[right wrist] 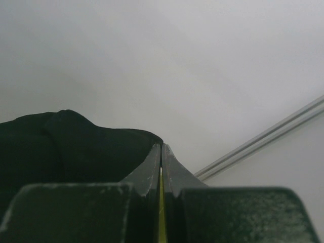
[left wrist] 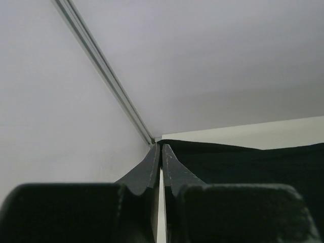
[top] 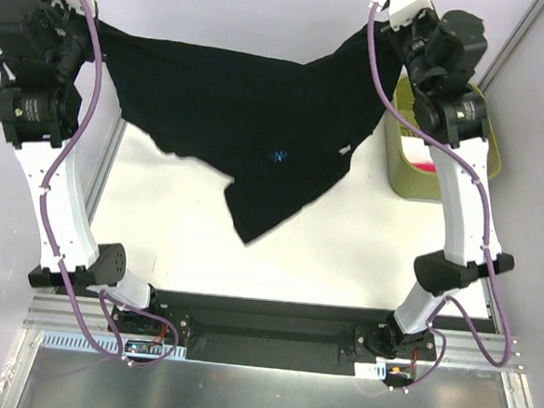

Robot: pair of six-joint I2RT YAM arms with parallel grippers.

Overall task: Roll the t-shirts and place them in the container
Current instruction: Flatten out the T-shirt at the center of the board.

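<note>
A plain black t-shirt (top: 250, 118) hangs spread in the air above the white table (top: 343, 256), stretched between my two raised arms. It bears a small light-blue starburst print (top: 278, 155) and a white neck label (top: 343, 150), and its lower part droops in a point toward the table's middle. At the far left my left gripper (top: 98, 22) is shut on one edge of the cloth; in the left wrist view its tips (left wrist: 161, 146) pinch the black fabric (left wrist: 243, 162). My right gripper (top: 374, 26) is shut on the opposite edge, with cloth (right wrist: 76, 147) bunched beside its tips (right wrist: 161, 146).
An olive-green bin (top: 400, 171) stands at the table's right edge under the right arm, with something pink (top: 426, 164) inside. Both arm bases sit on the black rail (top: 263, 329) at the near edge. A metal frame bar (top: 102, 169) runs along the table's left side.
</note>
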